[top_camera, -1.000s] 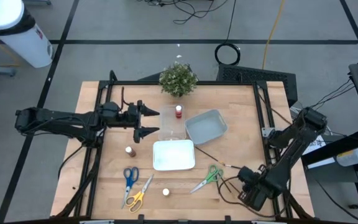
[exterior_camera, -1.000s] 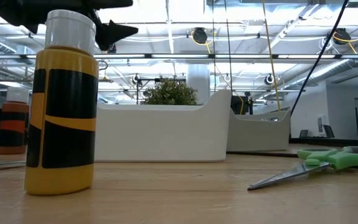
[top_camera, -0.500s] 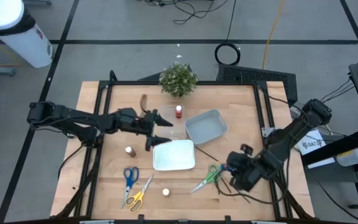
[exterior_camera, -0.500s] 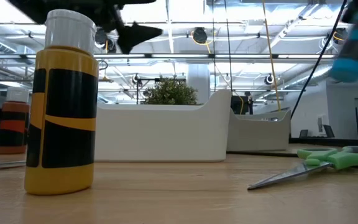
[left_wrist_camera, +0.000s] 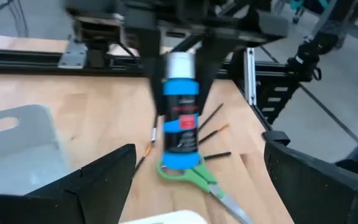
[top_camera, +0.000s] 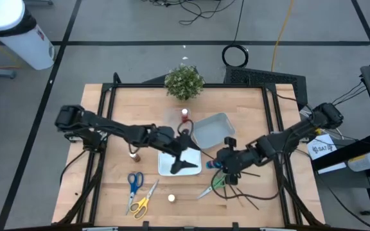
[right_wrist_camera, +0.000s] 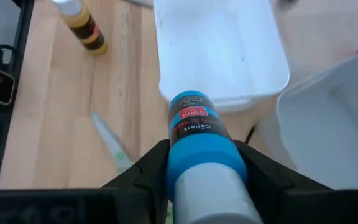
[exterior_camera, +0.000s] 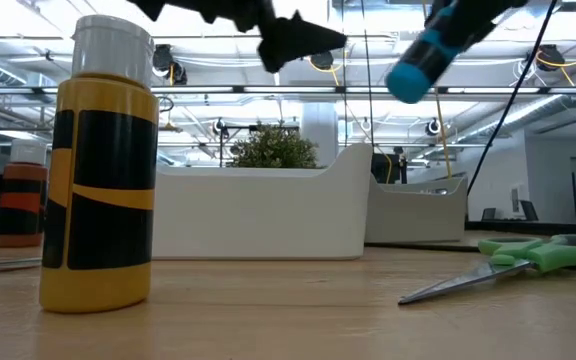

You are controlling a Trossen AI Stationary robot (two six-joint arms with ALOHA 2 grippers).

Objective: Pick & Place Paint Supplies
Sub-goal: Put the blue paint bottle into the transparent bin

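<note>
Blue bottle [right_wrist_camera: 199, 134]: clamped in the right jaws [top_camera: 224, 162], carried above the counter [top_camera: 249, 122] just beside the white tray [top_camera: 172, 168]; likely on its way to a tray.
Grip: the jaws close on the bottle's upper part near the pale cap, so the labelled body hangs free and shows clearly in the left wrist view.
Left jaws [top_camera: 181, 154]: spread wide and holding nothing, hovering over the white tray and facing the bottle, perhaps ready to take it or simply waiting.
Grey tray [top_camera: 212, 130]: sits beyond the white one, near the right arm; either could be the drop spot, which one cannot be told.
Green scissors [top_camera: 214, 183]: flat on the counter below the right arm, not yet moved.
Blue scissors [top_camera: 133, 181] and yellow scissors [top_camera: 142, 200]: lie together near the front edge, well apart from the trays.
Yellow bottle [exterior_camera: 103, 165]: upright at the front of the counter.
Red bottle [top_camera: 184, 113]: upright in the clear tray, near the plant [top_camera: 184, 81].
Risk: both arms crowd the same spot, so contact seems possible.
</note>
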